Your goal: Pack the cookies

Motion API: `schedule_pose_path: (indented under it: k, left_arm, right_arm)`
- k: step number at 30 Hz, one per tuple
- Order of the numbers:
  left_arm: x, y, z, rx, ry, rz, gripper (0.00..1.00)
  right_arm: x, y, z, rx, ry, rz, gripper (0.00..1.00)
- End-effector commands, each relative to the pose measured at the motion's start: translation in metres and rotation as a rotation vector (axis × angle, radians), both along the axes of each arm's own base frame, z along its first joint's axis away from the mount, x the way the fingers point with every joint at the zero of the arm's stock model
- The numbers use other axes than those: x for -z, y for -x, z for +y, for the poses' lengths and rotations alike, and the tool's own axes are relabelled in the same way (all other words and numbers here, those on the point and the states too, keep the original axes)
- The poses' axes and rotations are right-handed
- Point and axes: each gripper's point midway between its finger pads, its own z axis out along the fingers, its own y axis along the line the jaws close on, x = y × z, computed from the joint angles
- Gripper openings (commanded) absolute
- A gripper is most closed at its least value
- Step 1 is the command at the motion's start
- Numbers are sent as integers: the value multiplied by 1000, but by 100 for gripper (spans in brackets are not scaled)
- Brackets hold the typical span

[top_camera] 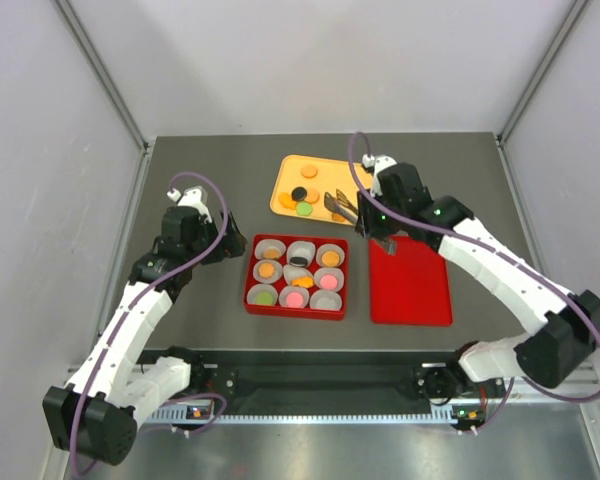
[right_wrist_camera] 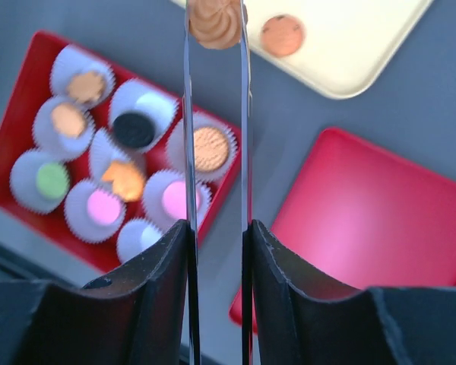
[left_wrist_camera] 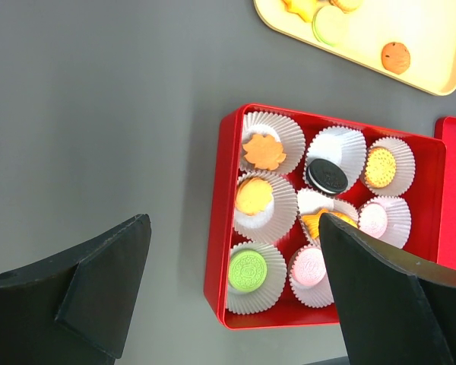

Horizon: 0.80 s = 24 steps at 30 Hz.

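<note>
My right gripper (right_wrist_camera: 216, 228) is shut on metal tongs (right_wrist_camera: 188, 114). The tong tips pinch an orange cookie (right_wrist_camera: 215, 21) above the edge of the yellow tray (right_wrist_camera: 349, 38). In the top view the tongs (top_camera: 340, 207) reach over the tray's (top_camera: 285, 170) right side. Orange (top_camera: 309, 171), black (top_camera: 298, 194) and green (top_camera: 304, 209) cookies lie on the tray. The red box (top_camera: 250, 270) holds white paper cups with cookies; its bottom right cup (top_camera: 326, 299) looks empty. My left gripper (left_wrist_camera: 234, 224) is open and empty above the table, left of the box.
A flat red lid (top_camera: 410, 285) lies right of the box, under my right arm. Grey walls stand to the left, right and back of the dark table.
</note>
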Motion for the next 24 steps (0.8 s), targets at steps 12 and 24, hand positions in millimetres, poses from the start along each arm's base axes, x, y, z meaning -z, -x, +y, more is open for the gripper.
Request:
schedule_pose_path:
  k: [12, 24]
  left_arm:
    - [-11, -8, -4, 14, 29, -60, 96]
    - [-12, -7, -5, 18, 34, -60, 96]
  right_arm:
    - [1, 109, 22, -187, -57, 80, 35]
    - [25, 161, 12, -237, -37, 181, 35]
